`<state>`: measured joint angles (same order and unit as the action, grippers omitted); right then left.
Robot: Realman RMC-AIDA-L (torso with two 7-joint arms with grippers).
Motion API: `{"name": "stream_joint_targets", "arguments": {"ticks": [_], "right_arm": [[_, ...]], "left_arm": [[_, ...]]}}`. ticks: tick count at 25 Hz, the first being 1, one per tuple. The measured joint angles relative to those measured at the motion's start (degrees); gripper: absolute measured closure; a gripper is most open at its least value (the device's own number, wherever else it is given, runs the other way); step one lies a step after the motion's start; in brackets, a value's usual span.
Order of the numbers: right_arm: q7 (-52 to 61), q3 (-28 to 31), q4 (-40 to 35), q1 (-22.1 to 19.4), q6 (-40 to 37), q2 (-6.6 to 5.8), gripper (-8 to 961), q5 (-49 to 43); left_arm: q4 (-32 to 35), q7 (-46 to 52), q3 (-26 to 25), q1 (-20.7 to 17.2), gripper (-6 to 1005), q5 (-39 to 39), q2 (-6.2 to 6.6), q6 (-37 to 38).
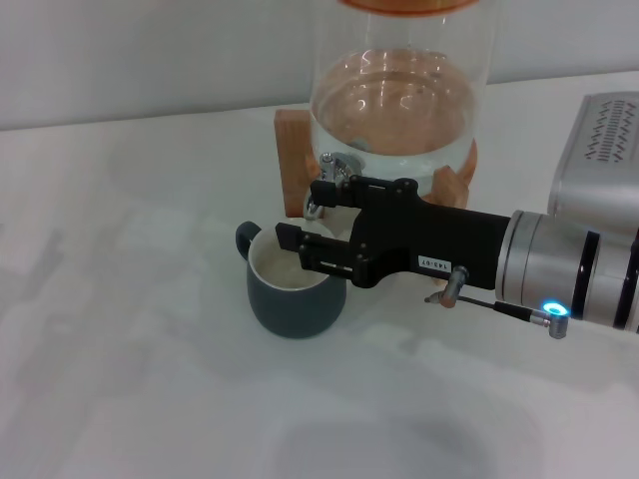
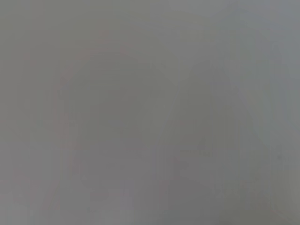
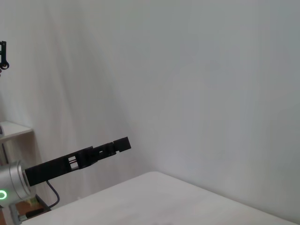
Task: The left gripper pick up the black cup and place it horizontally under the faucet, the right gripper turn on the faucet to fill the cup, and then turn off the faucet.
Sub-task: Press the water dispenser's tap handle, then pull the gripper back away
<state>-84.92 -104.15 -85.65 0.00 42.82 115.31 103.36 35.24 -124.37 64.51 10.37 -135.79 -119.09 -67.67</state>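
Observation:
The black cup [image 1: 292, 296] stands upright on the white table [image 1: 120, 299], its cream inside showing and its small handle turned to the back left. It sits just below the faucet [image 1: 333, 164], a chrome spigot at the base of the glass dispenser. My right gripper [image 1: 303, 213] reaches in from the right at spigot height and is open. One finger lies beside the chrome spigot and the other hangs over the cup's rim. My left gripper [image 3: 121, 144] appears only in the right wrist view, held in the air away from the table on its green-lit arm.
The clear glass dispenser [image 1: 394, 110] holds water and rests on a wooden stand [image 1: 293, 150] at the back. The silver ribbed camera on my right arm shows at the right edge. The left wrist view is a blank grey field.

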Motion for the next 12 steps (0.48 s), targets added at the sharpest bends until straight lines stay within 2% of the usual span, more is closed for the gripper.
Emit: {"name": "stream_joint_targets", "arguments": {"ticks": [12], "right_arm": [[-0.1,0.68,-0.01,-0.25,0.51,-0.09,309,0.0]], "left_arm": [[0.0,0.0,0.01,0.27,119,0.0,0.0,0.0]]}}
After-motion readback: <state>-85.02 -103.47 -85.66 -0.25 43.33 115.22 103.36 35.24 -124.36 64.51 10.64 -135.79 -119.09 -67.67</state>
